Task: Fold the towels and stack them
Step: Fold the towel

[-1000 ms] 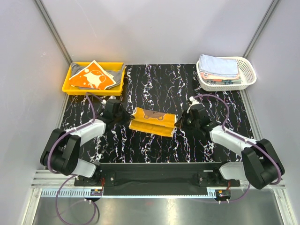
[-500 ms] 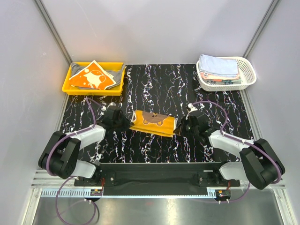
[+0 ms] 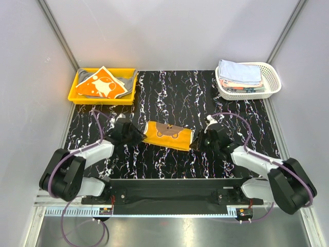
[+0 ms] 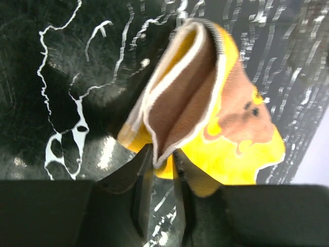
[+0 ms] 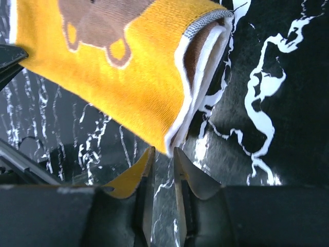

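1. Left gripper (image 4: 162,154): the jaws stand narrowly apart. The folded edge of the orange towel (image 3: 168,135) dips between the tips. Whether they pinch it or merely flank it cannot be told.
2. Right gripper (image 5: 162,152): the jaws stand narrowly apart with bare table showing between them. The towel's corner ends just beyond the tips.
3. The orange towel lies flat between the two grippers, folded over on itself. The left gripper is at its left end and the right gripper at its right end. At each end the layers gape, showing white edging and a brown inner face.
4. Markings: the towel's upper face carries a brown animal figure with yellow spots. No lettering can be read on it in any view.
5. Table (image 3: 169,98): black with white veining, and it lies directly under both grippers.
6. Beyond the left gripper and to its left, well apart, sits a yellow tray (image 3: 74,95). It holds an orange-and-white towel (image 3: 101,85) lying tilted over a grey cloth (image 3: 127,78). That towel's print is a white figure, with no text legible.
7. Beyond the right gripper and to its right, well apart, sits a white lattice basket (image 3: 272,87). It holds a stack of folded towels (image 3: 241,85) with a light blue towel (image 3: 239,71) on top.
8. Purple cables (image 3: 97,116) loop over both arms, behind the grippers.
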